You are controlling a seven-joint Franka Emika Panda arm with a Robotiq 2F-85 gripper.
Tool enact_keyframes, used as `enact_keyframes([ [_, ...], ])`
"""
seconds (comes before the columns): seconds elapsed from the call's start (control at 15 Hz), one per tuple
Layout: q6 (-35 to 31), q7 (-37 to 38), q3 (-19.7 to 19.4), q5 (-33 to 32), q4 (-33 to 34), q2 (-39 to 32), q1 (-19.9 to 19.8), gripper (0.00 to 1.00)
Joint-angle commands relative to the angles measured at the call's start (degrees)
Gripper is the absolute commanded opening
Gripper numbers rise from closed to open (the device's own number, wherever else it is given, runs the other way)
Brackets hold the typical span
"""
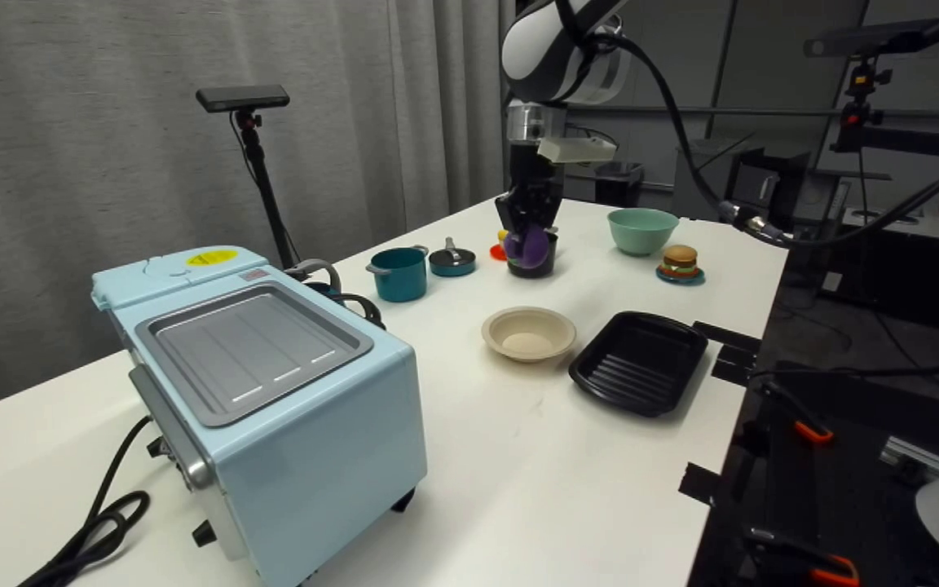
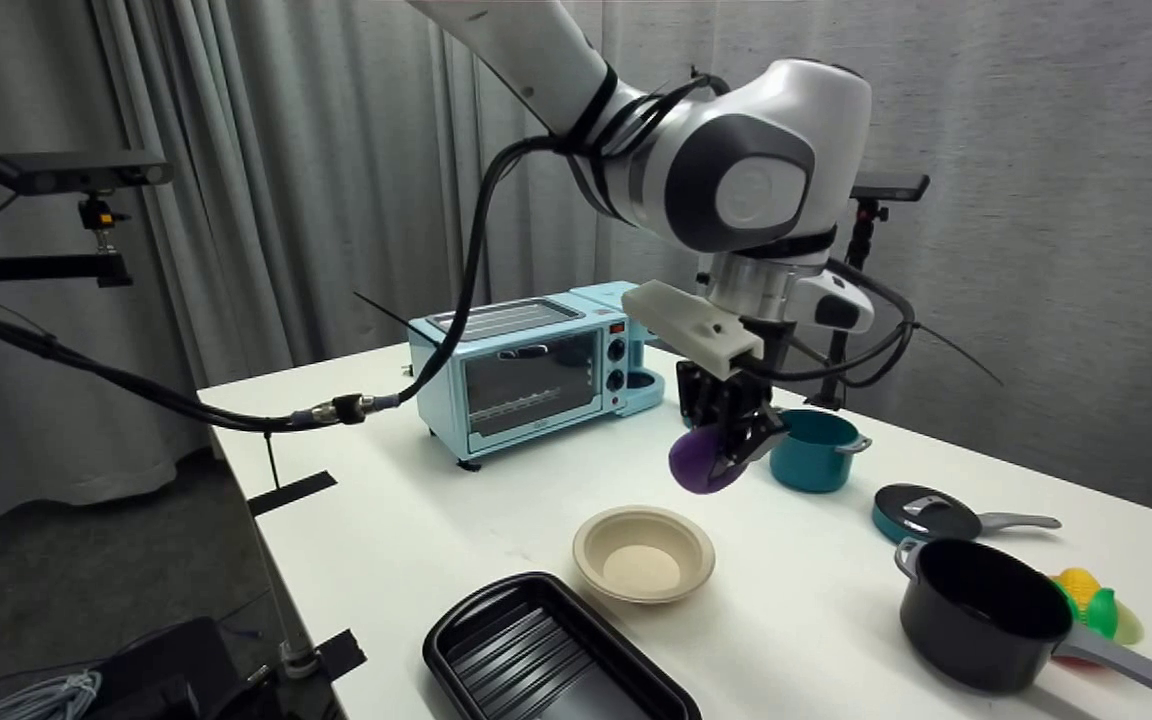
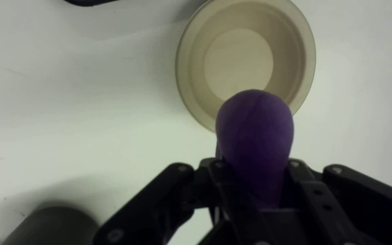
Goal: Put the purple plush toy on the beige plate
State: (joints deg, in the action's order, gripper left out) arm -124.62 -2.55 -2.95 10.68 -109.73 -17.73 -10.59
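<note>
The purple plush toy (image 1: pixel 530 248) is a smooth rounded lump held between the fingers of my gripper (image 1: pixel 525 222). In an exterior view the toy (image 2: pixel 700 462) hangs from the gripper (image 2: pixel 733 455) above the table, behind and above the beige plate (image 2: pixel 642 572). The plate is a round shallow dish with a raised rim, and it holds nothing. It also shows in an exterior view (image 1: pixel 529 344). In the wrist view the toy (image 3: pixel 254 126) sticks out past the gripper (image 3: pixel 255 166) and overlaps the near rim of the plate (image 3: pixel 237 61). The fingers are shut on the toy's sides.
A black ribbed tray (image 2: pixel 546 660) lies beside the plate. A black pot (image 2: pixel 986 610), a small pan (image 2: pixel 926 512) and a teal pot (image 2: pixel 811 450) stand around. A light-blue toaster oven (image 1: pixel 323 465), a green bowl (image 1: pixel 642 232) and a toy burger (image 1: pixel 680 259) are also on the table.
</note>
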Motion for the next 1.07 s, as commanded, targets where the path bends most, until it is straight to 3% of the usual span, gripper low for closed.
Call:
enact_keyframes([
  [0.0,3.8,-4.1,0.3,3.6,-0.2,-1.4,-0.4,0.06],
  [0.33,7.4,-5.2,0.3,4.2,0.6,-4.9,-0.3,0.06],
  [1.0,5.1,-3.5,1.5,2.8,2.5,-12.0,1.1,0.06],
])
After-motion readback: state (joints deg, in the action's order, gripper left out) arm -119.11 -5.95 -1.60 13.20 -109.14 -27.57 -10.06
